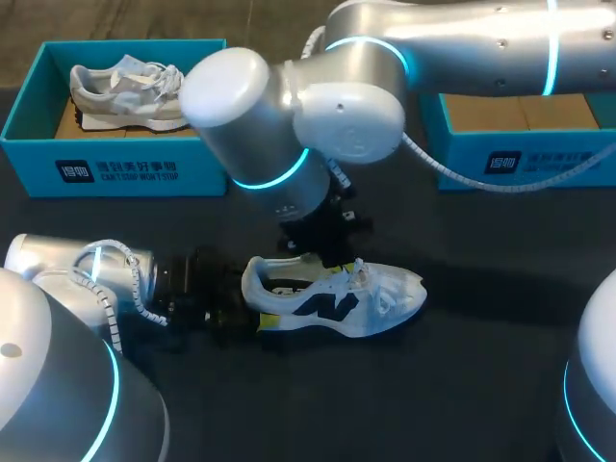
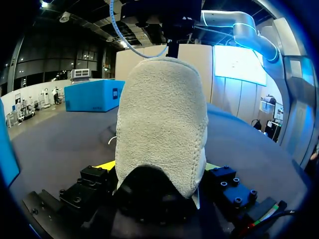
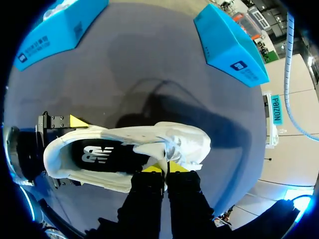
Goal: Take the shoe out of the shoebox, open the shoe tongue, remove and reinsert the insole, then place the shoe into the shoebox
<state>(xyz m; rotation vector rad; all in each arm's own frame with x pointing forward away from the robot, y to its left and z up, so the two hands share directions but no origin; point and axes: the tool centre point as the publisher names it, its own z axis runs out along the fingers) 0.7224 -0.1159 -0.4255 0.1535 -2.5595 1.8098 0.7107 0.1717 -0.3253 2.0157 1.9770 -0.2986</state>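
A white shoe (image 1: 337,300) lies on its sole on the dark table, toe pointing right. My left gripper (image 1: 260,306) comes in from the left, and its widely spread fingers press both sides of the heel (image 2: 162,124). In the right wrist view one of its yellow fingertips (image 3: 77,121) shows beside the heel. My right gripper (image 1: 332,258) hangs over the shoe's opening, its yellow tips (image 3: 164,168) pinched together on the tongue (image 3: 167,149) near the laces. The dark insole (image 3: 99,153) with a white logo lies inside the shoe.
A blue shoebox (image 1: 115,173) at the back left holds a grey shoe (image 1: 125,91). A second blue shoebox (image 1: 520,159) stands at the back right, under my right arm. Bare dark tabletop lies in front of and to the right of the white shoe.
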